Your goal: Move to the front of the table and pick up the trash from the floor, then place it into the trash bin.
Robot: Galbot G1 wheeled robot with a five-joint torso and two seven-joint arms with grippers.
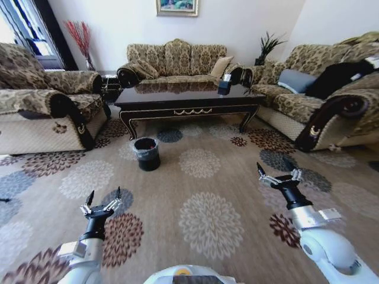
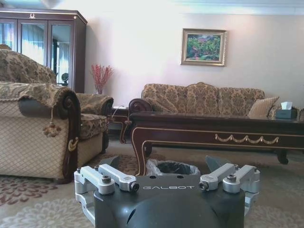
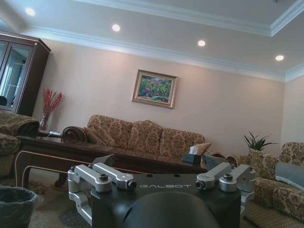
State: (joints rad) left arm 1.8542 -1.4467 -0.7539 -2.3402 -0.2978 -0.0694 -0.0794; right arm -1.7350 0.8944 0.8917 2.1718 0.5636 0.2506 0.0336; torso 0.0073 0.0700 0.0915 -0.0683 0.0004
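The dark glossy table point(image 1: 189, 97) stands ahead on the patterned floor point(image 1: 201, 195). The black trash bin point(image 1: 147, 152), lined with a clear bag, sits on the carpet just in front of the table's left end. The trash is out of view. My left gripper point(image 1: 103, 198) hovers open low on the left, well short of the bin. On the right, my right gripper point(image 1: 278, 176) is also open and holds nothing. The left wrist view looks past the left gripper point(image 2: 163, 163) at the bin point(image 2: 172, 167) and the table point(image 2: 213, 130). The right wrist view shows the right gripper point(image 3: 159, 160), with the bin point(image 3: 16, 206) to one side.
A patterned armchair point(image 1: 41, 112) flanks the table on the left, a sofa point(image 1: 174, 59) stands behind it, and another sofa point(image 1: 320, 94) is on the right. A tissue box point(image 1: 224, 84) sits on the table. Open carpet lies between me and the table.
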